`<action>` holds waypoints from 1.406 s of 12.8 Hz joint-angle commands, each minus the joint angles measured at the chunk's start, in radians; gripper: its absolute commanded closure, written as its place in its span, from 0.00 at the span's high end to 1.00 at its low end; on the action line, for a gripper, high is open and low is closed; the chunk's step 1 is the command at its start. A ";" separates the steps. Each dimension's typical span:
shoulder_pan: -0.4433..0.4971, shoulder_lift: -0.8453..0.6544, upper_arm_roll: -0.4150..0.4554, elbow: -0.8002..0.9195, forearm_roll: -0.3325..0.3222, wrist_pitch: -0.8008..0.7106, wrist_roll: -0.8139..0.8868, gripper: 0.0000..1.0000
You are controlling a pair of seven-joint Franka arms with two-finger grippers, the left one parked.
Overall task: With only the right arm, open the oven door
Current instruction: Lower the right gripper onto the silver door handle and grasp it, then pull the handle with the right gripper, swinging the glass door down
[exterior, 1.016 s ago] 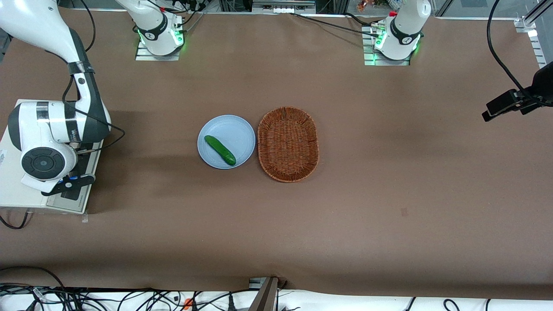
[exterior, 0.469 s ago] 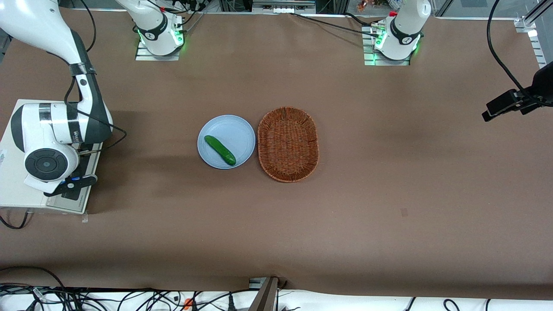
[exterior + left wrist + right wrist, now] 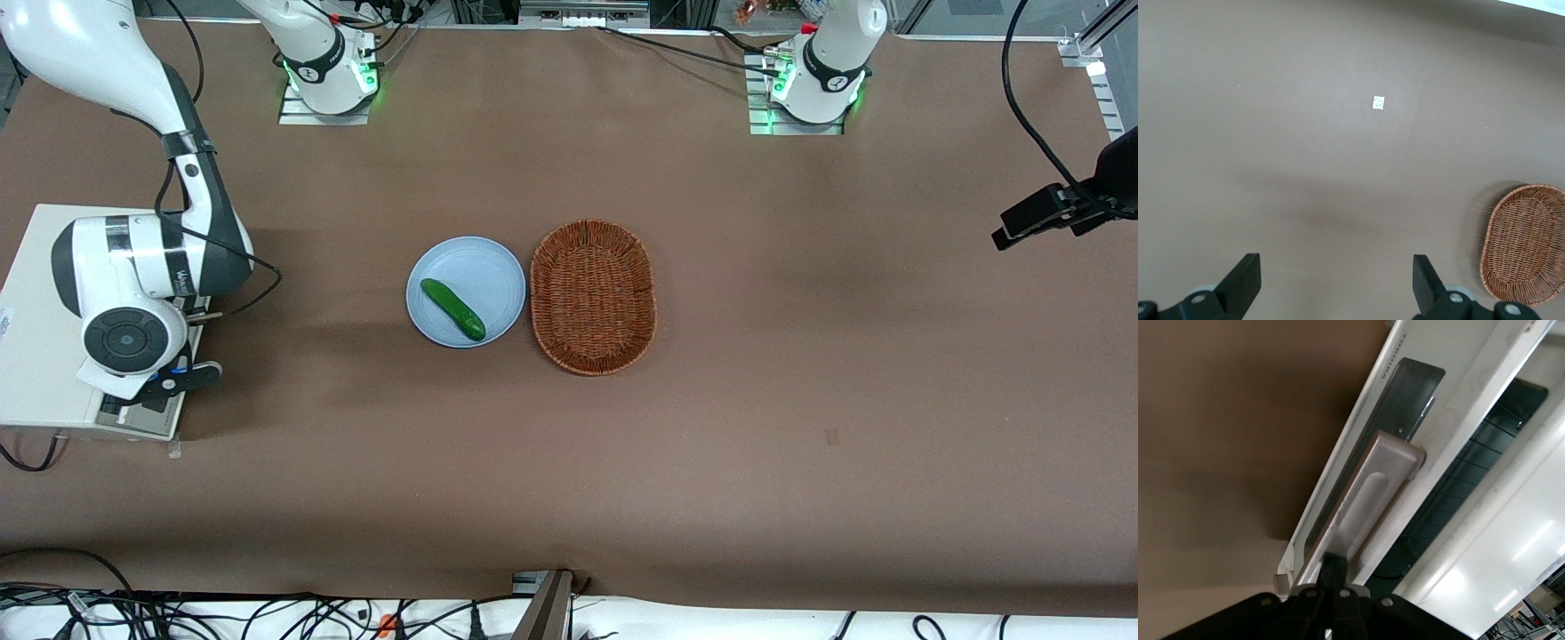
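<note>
- One arm at work, over the oven at the front view's left edge.
- Gripper sits on the door handle, apparently clamped on it.
- Door hangs partly open, rack showing in the gap.

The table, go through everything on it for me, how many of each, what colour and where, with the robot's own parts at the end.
Toaster oven: one, cream-white, at the working arm's end of the table.
Oven door: one, silver-framed with dark glass, partly open, with a silver bar handle.
Plate: one, light blue, mid-table beside the basket.
Cucumber: one, green, lying on the plate.
Basket: one, brown wicker, oval, touching the plate's rim.
Right arm: one, white with dark grey bands, over the oven.
Gripper: one, black, at the end of the door's handle.
</note>
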 commanded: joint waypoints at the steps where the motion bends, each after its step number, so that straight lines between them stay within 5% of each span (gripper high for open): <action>1: -0.007 0.077 -0.001 0.013 0.033 0.075 0.017 0.00; 18: -0.015 0.211 -0.001 0.012 0.138 0.253 0.078 0.00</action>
